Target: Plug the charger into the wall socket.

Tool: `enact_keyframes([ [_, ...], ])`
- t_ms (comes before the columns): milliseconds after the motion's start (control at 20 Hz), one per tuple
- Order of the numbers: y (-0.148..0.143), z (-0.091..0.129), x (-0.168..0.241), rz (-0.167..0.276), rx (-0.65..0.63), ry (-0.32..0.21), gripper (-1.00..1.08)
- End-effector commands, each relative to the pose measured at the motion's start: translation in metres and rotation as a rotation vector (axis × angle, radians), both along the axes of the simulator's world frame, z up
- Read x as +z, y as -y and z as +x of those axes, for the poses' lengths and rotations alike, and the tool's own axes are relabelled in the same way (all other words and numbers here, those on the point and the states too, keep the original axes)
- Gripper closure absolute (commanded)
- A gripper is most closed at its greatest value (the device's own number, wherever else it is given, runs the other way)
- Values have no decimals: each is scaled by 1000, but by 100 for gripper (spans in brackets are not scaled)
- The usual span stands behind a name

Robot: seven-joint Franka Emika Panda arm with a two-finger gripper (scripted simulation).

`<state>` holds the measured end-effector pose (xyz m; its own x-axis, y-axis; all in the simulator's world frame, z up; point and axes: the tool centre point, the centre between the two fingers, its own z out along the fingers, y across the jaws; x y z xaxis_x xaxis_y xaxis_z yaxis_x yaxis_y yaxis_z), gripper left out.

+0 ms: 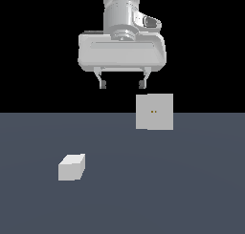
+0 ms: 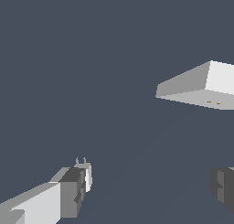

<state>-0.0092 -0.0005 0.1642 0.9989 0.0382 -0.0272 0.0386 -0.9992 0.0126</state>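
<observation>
The charger (image 1: 72, 167) is a small light-grey block lying on the dark floor at the exterior view's left, nearer the camera. The wall socket (image 1: 154, 111) is an upright square panel with two tiny yellowish dots, further back at the exterior view's right. My gripper (image 1: 122, 85) hangs high above the floor, open and empty, above and left of the socket and far from the charger. In the wrist view the socket (image 2: 201, 83) shows with its two dots. A small white piece with two thin pins (image 2: 87, 175), apparently the charger, peeks from behind one finger (image 2: 71, 191).
The dark grey floor (image 1: 182, 190) stretches across the lower half of the exterior view, with black background behind it. Nothing else stands on it.
</observation>
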Motion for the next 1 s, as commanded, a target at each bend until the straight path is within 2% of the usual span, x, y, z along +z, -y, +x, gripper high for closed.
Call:
enact_keyframes([
  [0,0,0,0,0,0,0,-92],
  [450,-8,-10,-9,2,7,14,-92],
  [950,-34,-42,-41,11,31,65,-92],
])
